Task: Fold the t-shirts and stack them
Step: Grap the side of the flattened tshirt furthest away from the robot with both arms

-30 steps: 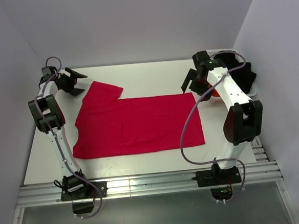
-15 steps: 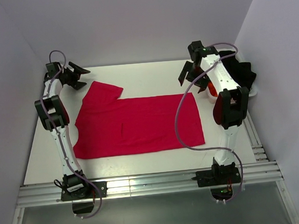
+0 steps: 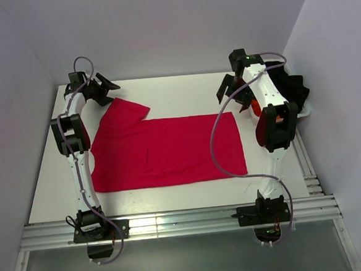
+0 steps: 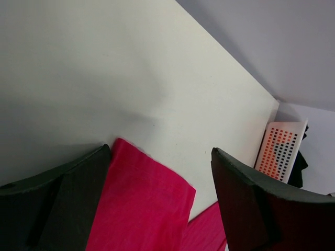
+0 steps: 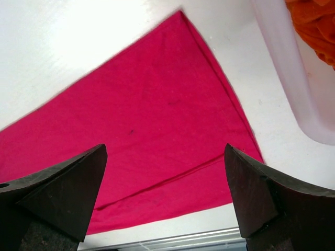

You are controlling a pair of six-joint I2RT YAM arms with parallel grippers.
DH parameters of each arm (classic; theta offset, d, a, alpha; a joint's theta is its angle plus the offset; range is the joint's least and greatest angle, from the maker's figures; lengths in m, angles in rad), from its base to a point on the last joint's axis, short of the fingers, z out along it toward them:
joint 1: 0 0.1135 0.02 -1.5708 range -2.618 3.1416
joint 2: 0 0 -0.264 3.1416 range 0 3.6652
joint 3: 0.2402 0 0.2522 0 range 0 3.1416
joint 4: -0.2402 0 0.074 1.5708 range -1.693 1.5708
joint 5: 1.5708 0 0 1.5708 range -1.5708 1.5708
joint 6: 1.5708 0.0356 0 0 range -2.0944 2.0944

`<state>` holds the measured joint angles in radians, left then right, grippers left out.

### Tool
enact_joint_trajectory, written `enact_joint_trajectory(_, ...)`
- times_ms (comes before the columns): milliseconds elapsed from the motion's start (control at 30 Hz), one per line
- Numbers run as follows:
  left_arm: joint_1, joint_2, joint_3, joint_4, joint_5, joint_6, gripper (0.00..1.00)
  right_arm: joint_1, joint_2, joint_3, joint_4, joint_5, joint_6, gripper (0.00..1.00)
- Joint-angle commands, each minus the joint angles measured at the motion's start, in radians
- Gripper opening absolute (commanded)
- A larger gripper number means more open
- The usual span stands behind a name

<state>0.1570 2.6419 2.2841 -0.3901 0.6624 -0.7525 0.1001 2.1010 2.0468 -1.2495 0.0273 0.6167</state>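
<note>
A crimson-red t-shirt lies flat on the white table, one sleeve pointing to the far left. My left gripper hovers open just beyond that sleeve; in the left wrist view the sleeve lies between the fingers, and the left gripper holds nothing. Above the shirt's far right corner, my right gripper is open. The right wrist view shows the red cloth spread below the right gripper, untouched. An orange t-shirt and a black t-shirt sit in the basket.
A white lattice basket stands at the table's right edge, close behind the right arm; its wall shows beside the shirt's corner. Grey walls enclose the table on three sides. A metal rail runs along the near edge.
My left gripper has swung right along the far edge, from the corner to just above the red sleeve, jaws slightly narrower. The right gripper shifted slightly toward the back. The shirt's left side has shifted slightly to the right.
</note>
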Motion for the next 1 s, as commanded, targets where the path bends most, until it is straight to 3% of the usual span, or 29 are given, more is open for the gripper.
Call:
enact_joint_trajectory(0, -0.025, 0.053, -0.021, -0.121, -0.09, 0.071, 0.85, -0.016, -0.048, -0.036, -0.001, -0.004, -0.011, 1.0)
enact_joint_trajectory(300, -0.03, 0.04, -0.023, -0.13, -0.136, 0.094, 0.64, -0.037, -0.137, -0.18, 0.05, -0.006, -0.009, 1.0)
enact_joint_trajectory(567, -0.033, -0.016, -0.043, -0.205, -0.285, 0.226, 0.83, -0.042, -0.168, -0.231, 0.062, -0.009, -0.009, 1.0)
enact_joint_trajectory(833, -0.045, -0.051, -0.101, -0.246, -0.403, 0.331, 0.75, -0.042, -0.185, -0.277, 0.085, -0.023, 0.005, 1.0)
enact_joint_trajectory(967, -0.048, -0.048, -0.123, -0.254, -0.383, 0.352, 0.69, -0.04, -0.188, -0.292, 0.093, -0.023, 0.008, 1.0)
